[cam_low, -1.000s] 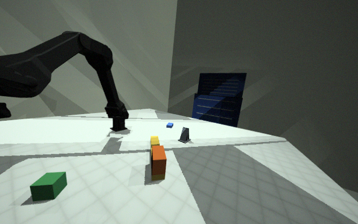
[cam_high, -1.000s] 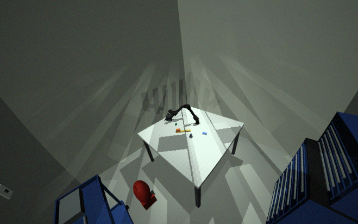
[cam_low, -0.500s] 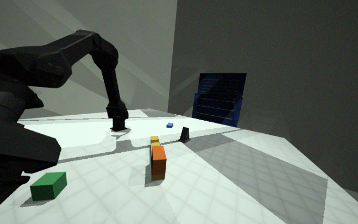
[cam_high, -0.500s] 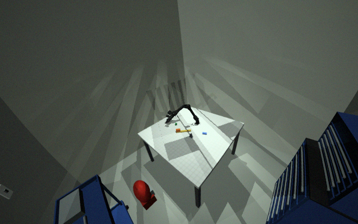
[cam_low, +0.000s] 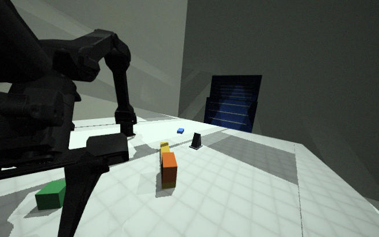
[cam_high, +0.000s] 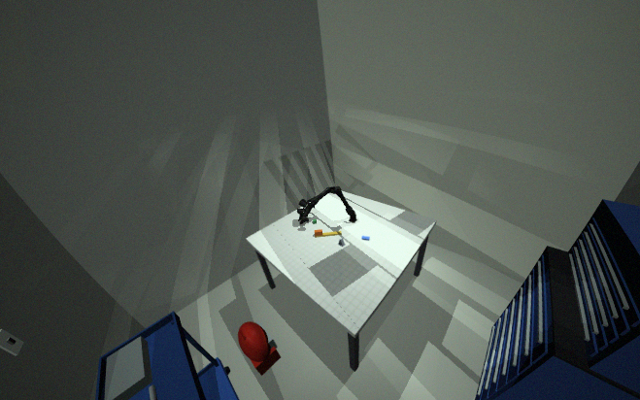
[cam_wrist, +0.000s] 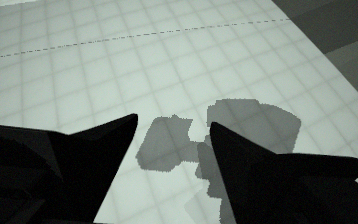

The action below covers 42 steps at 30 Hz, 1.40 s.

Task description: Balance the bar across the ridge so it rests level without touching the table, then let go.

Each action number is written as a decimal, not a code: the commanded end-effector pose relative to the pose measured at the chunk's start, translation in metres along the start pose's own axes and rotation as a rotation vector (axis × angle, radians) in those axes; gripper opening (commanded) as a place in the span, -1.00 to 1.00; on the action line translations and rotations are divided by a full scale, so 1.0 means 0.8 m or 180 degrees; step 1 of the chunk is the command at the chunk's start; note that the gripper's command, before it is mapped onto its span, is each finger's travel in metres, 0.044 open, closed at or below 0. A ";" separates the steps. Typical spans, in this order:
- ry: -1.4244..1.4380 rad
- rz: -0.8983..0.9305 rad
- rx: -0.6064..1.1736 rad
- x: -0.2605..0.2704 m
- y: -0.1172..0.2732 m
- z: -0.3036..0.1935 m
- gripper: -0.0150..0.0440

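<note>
The yellow bar (cam_high: 331,233) (cam_low: 164,146) lies on the table, with an orange block (cam_high: 318,232) (cam_low: 169,169) on one end of it. The small dark ridge (cam_high: 341,242) (cam_low: 196,141) stands on the table a little apart from the bar, and nothing rests on it. My gripper (cam_wrist: 174,122) is open, with only bare table and shadow showing between its fingertips in the wrist view. It is above the table on the green block's side of the bar. In the exterior view one finger shows in front of the green block and the other is mostly outside the frame.
A green block (cam_high: 314,221) (cam_low: 49,195) lies on the table close to my gripper. A small blue block (cam_high: 365,238) (cam_low: 180,130) lies beyond the ridge. The table's edge (cam_wrist: 325,56) crosses the right of the wrist view.
</note>
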State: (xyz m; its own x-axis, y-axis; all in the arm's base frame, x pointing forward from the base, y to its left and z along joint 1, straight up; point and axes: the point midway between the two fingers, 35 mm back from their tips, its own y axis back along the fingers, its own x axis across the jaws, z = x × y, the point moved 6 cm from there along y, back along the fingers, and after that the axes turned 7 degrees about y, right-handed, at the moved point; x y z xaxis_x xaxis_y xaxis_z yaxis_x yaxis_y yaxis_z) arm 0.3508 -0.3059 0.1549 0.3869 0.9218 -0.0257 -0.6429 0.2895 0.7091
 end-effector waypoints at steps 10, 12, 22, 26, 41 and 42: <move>0.1395 0.0240 0.0324 0.056 0.014 0.004 0.58; 0.1612 0.0291 0.0369 0.065 0.016 0.004 0.58; 0.2704 0.0587 0.0565 0.107 0.031 0.001 0.58; 0.3144 0.0724 0.0627 0.123 0.038 -0.001 0.58; 0.4801 0.1329 0.0764 0.180 0.071 -0.012 0.58; 0.4912 0.1374 0.0767 0.183 0.073 -0.013 0.58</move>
State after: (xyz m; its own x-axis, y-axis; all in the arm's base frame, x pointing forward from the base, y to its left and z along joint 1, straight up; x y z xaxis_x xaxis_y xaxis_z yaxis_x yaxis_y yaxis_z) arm 0.3647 -0.1600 0.1798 -0.8306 0.4292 -0.3549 -0.3714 0.0480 0.9272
